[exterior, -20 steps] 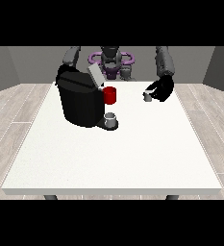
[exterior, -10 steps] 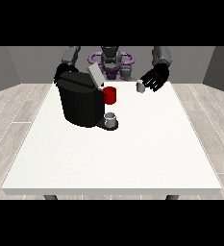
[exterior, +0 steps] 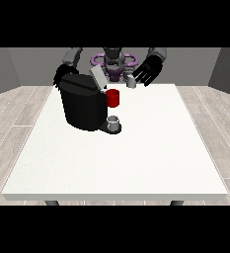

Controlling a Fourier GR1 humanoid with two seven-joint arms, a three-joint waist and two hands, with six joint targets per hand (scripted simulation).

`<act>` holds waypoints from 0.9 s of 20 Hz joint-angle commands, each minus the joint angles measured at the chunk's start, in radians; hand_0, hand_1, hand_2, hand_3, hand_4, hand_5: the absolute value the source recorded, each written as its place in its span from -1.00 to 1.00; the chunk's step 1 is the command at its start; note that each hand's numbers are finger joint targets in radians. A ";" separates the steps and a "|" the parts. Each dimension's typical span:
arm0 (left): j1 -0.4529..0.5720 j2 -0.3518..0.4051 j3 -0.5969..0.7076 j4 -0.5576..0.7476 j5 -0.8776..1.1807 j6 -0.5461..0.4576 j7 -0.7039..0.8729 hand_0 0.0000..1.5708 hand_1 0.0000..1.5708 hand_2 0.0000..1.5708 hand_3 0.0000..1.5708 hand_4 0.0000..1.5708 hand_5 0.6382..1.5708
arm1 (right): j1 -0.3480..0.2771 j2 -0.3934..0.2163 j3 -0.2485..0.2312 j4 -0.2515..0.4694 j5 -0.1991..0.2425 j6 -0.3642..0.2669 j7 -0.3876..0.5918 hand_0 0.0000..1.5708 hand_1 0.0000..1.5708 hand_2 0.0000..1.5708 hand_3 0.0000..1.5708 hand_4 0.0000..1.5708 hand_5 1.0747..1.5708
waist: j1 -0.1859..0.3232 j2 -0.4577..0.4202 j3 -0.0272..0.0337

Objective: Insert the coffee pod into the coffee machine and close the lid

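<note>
The black coffee machine (exterior: pixel 84 106) stands on the white table (exterior: pixel 136 158) left of centre, with its grey lid (exterior: pixel 97 79) tilted up and open. A red part (exterior: pixel 113 98) sticks out of its front above a small grey cup (exterior: pixel 114 122) on the drip tray. The hand at the view's right (exterior: pixel 147 71) is raised above the table's far edge. It holds the small grey coffee pod (exterior: pixel 132 81) at its fingertips, just right of the open lid. The hand at the view's left (exterior: pixel 62 74) sits behind the machine's top corner, partly hidden.
The robot's torso with a purple ring (exterior: pixel 111 60) stands behind the far edge of the table. Wooden floor surrounds the table, and grey walls stand behind.
The hand at the view's right has lifted the pod off the table and carried it up and leftward towards the open lid. The machine has stayed put, and the other hand has shifted slightly to the left.
</note>
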 commanded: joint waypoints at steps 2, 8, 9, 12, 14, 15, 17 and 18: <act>-0.072 0.012 0.027 0.003 -0.003 0.004 0.046 0.58 0.58 0.61 0.53 -0.39 1.00 | -0.042 -0.004 -0.012 -0.011 0.001 -0.014 -0.015 -1.00 -1.00 -1.00 -1.00 -0.36 1.00 | -0.030 0.050 -0.0002; -0.087 0.010 0.031 0.023 -0.012 0.002 0.040 0.63 0.63 0.70 0.61 -0.34 1.00 | -0.033 -0.011 0.017 -0.068 0.021 -0.019 0.071 -1.00 -1.00 -1.00 -1.00 -0.31 1.00 | -0.069 0.040 -0.0005; -0.111 0.023 0.037 0.025 -0.014 0.009 0.033 0.63 0.63 0.69 0.61 -0.34 1.00 | -0.050 -0.021 0.012 -0.070 0.032 -0.019 0.023 -1.00 -1.00 -1.00 -1.00 -0.30 1.00 | -0.083 0.083 -0.0004; -0.103 0.033 0.042 0.035 -0.023 0.022 0.015 0.61 0.61 0.65 0.57 -0.37 1.00 | -0.066 -0.039 0.004 -0.097 0.005 0.008 0.088 -1.00 -1.00 -1.00 -1.00 -0.42 1.00 | -0.085 0.089 -0.0006; -0.153 0.028 0.045 0.030 -0.020 -0.004 0.057 0.63 0.63 0.66 0.57 -0.38 1.00 | -0.062 -0.025 0.005 -0.078 0.023 -0.016 0.039 -1.00 -1.00 -1.00 -1.00 -0.33 1.00 | -0.085 0.093 -0.0003; -0.130 0.008 0.030 0.023 -0.030 0.007 0.054 0.66 0.66 0.69 0.59 -0.38 1.00 | -0.057 -0.042 -0.029 -0.069 0.003 -0.013 0.045 -1.00 -1.00 -1.00 -1.00 -0.33 1.00 | -0.079 0.083 -0.0002; -0.166 0.036 0.046 0.046 -0.029 -0.005 0.062 0.67 0.67 0.69 0.57 -0.37 1.00 | -0.051 0.013 0.032 -0.095 0.041 -0.045 0.036 -1.00 -1.00 -1.00 -1.00 -0.39 1.00 | -0.097 0.114 -0.0003; -0.131 0.015 0.040 0.045 -0.042 0.039 0.051 0.65 0.65 0.67 0.56 -0.37 1.00 | -0.039 -0.018 0.017 -0.115 0.019 -0.012 0.059 -1.00 -1.00 -1.00 -1.00 -0.39 1.00 | -0.109 0.101 -0.0004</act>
